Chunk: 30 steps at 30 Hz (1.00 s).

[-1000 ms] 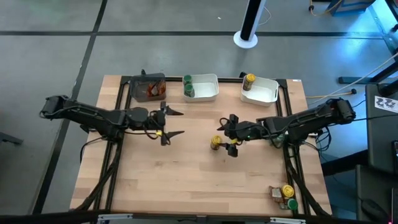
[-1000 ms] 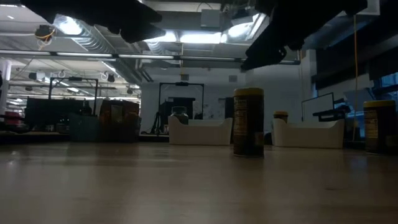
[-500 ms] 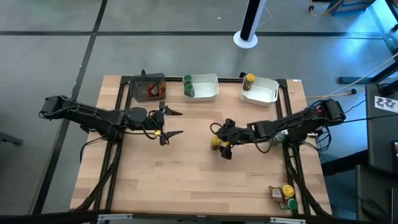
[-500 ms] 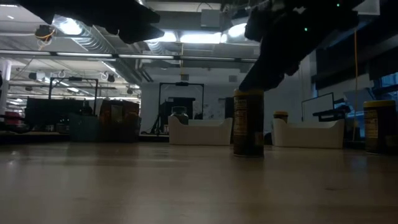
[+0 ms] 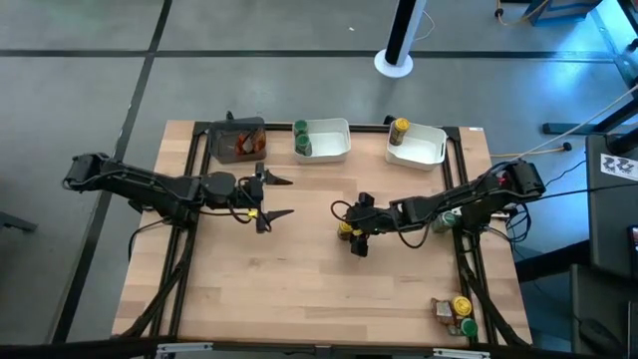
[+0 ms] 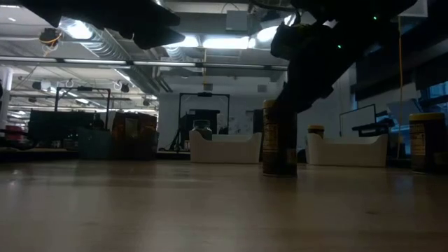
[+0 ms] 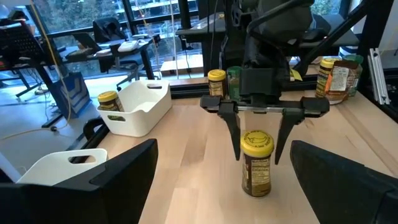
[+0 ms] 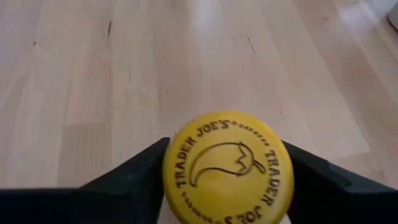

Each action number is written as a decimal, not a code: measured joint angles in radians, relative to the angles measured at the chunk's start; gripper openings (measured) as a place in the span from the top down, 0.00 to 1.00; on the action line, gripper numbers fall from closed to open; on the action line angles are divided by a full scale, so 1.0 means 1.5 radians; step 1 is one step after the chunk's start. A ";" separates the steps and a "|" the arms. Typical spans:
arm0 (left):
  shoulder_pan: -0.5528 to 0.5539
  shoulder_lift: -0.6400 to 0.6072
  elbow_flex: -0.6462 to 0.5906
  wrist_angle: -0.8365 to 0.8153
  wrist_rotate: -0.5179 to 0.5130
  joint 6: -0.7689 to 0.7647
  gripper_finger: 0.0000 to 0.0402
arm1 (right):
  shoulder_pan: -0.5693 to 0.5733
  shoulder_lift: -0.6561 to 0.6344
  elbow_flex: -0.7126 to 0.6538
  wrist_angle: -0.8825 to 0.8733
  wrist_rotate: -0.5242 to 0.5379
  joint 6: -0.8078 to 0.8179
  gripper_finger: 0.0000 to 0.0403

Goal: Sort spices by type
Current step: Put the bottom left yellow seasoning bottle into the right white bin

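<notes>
- The right gripper is lowered over a yellow-lidded spice jar that stands upright near the middle of the table, a little toward its right side.
- Its jaws are spread, one finger on each side of the lid; in the left wrist view the fingers straddle the jar with gaps visible, so it is not yet gripped.
- The right wrist view looks straight down on the yellow lid, well centred between the two dark fingers.
- The left gripper waits with its jaws spread, empty, above the table's left half, well apart from the jar.
- Along the far edge stand three trays: a dark tray with reddish jars, a white tray with two green-lidded jars at its left end, and a second white tray with a yellow-lidded jar.
- A small cluster of unsorted jars sits at the near right corner; their exact number is hard to tell from above.
- Judged step: the grasp of the yellow jar, just before closing.
- The next move calls for squeezing on the lid or neck, lifting straight up, and carrying it to the far-right white tray, presumably the yellow group's place.
</notes>
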 joint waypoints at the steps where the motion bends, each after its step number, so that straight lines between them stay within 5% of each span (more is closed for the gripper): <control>1: 0.000 0.000 0.000 0.000 0.000 0.000 0.13 | 0.000 0.000 0.000 -0.001 0.000 -0.001 0.38; 11: -0.001 0.000 0.000 -0.006 0.000 0.000 0.13 | -0.001 -0.033 -0.001 -0.009 0.000 -0.020 0.44; 17: -0.001 0.000 0.000 -0.008 0.000 0.000 0.13 | -0.024 -0.130 -0.001 -0.067 0.086 -0.037 0.44; 30: 0.001 0.001 0.000 -0.008 -0.007 0.010 0.13 | -0.226 -0.347 -0.001 -0.185 0.271 -0.109 0.44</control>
